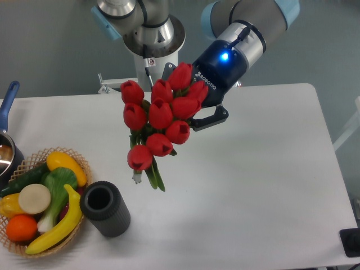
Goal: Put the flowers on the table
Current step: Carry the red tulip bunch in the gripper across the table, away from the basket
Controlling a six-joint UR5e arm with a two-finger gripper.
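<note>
Currently we carry: our hand, closed on the stems, holds the bunch of red tulips with green stems aloft over the large white matte table. Next, we judge, comes lowering onto bare surface right of the black ribbed cylinder; the wicker basket of fruit and vegetables lies beyond it.
</note>
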